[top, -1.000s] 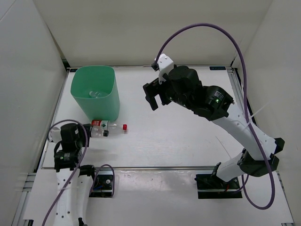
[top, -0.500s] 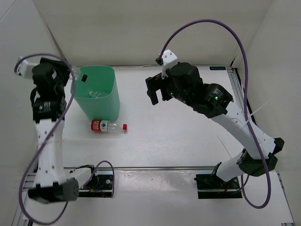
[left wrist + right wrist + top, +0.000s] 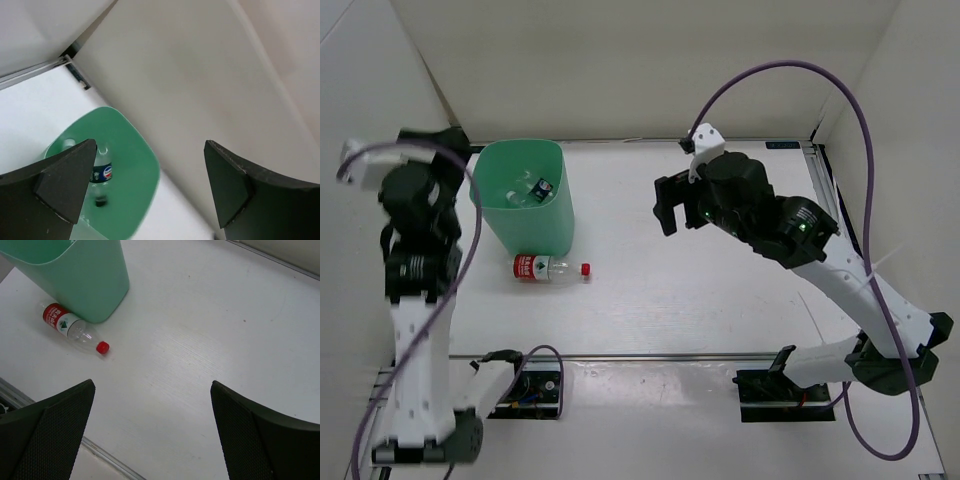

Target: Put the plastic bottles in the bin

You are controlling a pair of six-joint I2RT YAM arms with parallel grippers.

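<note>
Lying just beside bin (image 3: 542, 230), red-labelled bottle (image 3: 546, 268).

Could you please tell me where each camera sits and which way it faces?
Top external: fixed above and behind, looking down on table, bin, red-label bottle; left arm, right arm show.
Left wrist: above the bin, looking into it at a blue-label bottle; open left tool frames it.
Right wrist: over the table, looking at the red-label bottle by the bin; open right tool shows.
Shared: the bin.
</note>
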